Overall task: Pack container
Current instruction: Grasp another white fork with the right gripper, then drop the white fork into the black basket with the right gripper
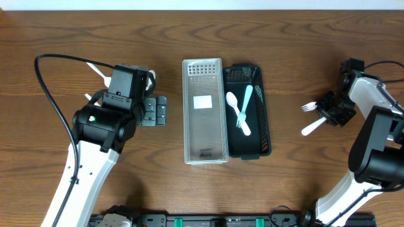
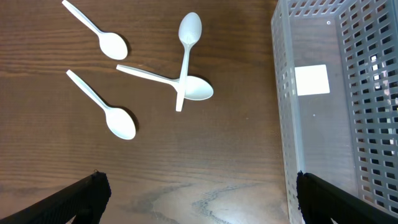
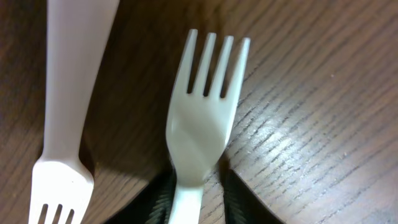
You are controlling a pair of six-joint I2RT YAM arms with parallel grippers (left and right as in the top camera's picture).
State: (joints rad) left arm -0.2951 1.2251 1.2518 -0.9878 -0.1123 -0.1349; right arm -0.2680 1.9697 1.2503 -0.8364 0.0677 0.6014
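Overhead, the clear perforated container (image 1: pixel 204 110) is seen at mid-table, with a black tray (image 1: pixel 259 129) set against its right side and a tray spoon (image 1: pixel 235 104) and tray fork (image 1: pixel 245 101) crossed inside that tray. Well to the right of the container, a white fork (image 3: pixel 202 124) lies with its handle between the closing jaws of the right gripper (image 3: pixel 186 204), and a second fork (image 3: pixel 65 93) is laid just beside it. Just left of the container, the left gripper (image 2: pixel 199 205) is held with its jaws spread wide, and four loose spoons (image 2: pixel 115 121) are scattered farther left.
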